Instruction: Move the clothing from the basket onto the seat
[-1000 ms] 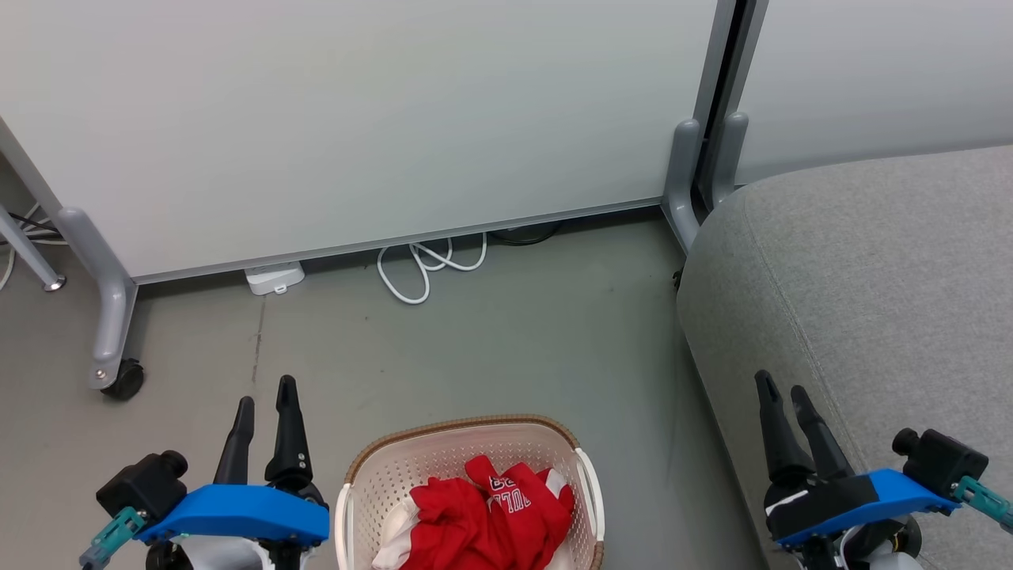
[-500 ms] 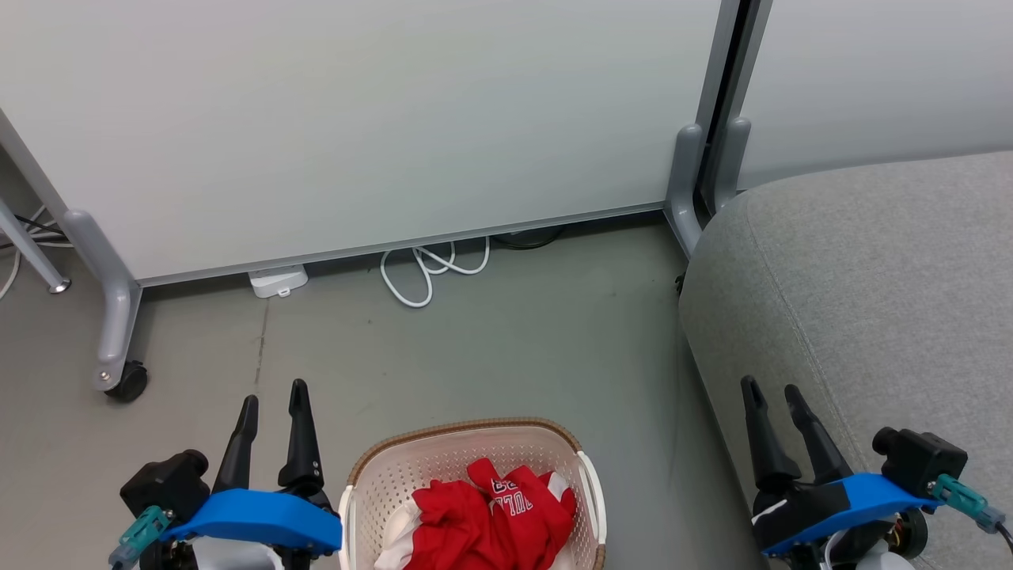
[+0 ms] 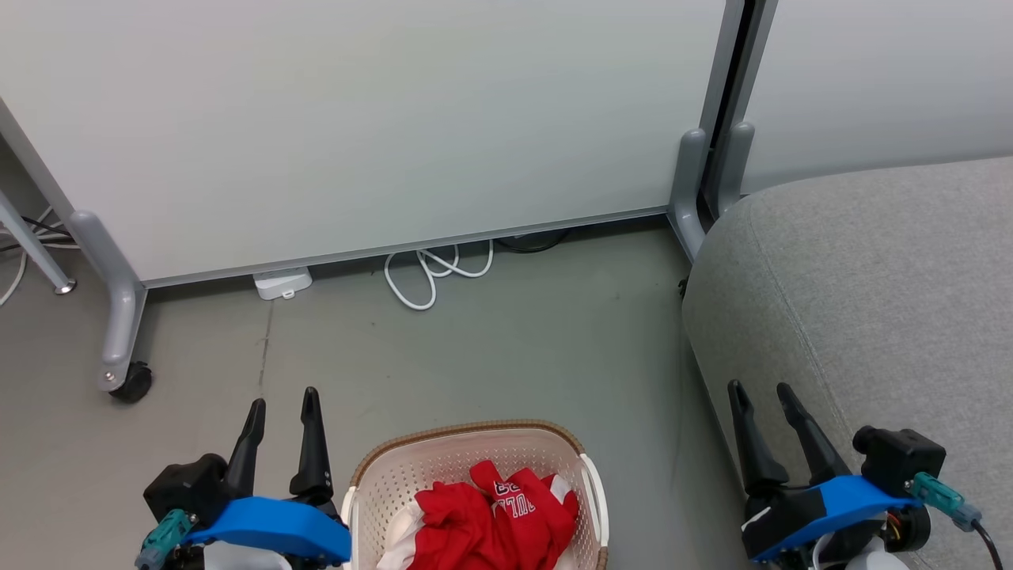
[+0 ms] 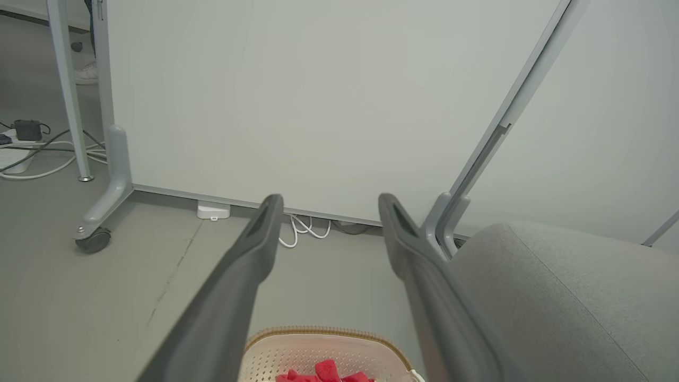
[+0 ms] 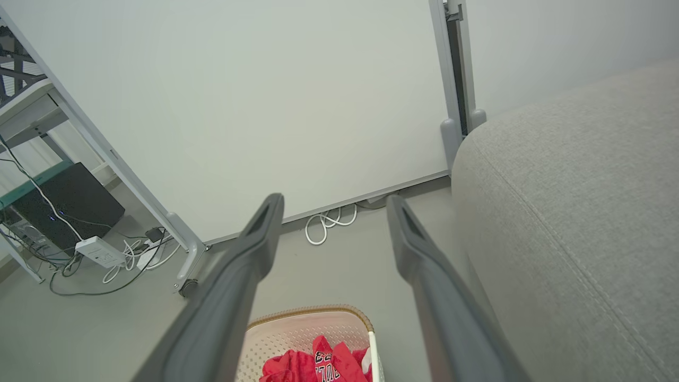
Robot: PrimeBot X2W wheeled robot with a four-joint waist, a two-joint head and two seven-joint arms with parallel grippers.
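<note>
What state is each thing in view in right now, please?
clothing: crumpled inside the basket, ungripped.
basket: upright on the floor.
seat: no clothing on its visible part.
left gripper: jaws open, holding nothing.
right gripper: jaws open, holding nothing.
white cable: coiled on the floor.

Long dark tapered fingers (image 3: 311,443) on left pincer (image 3: 283,398) and right pincer (image 3: 759,387), blue brackets (image 3: 269,518), teal plugs (image 3: 938,491).

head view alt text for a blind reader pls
A cream laundry basket holding crumpled red clothing sits on the floor at bottom centre. The left gripper and right gripper flank it, both open and empty; a grey sofa is at right.
</note>
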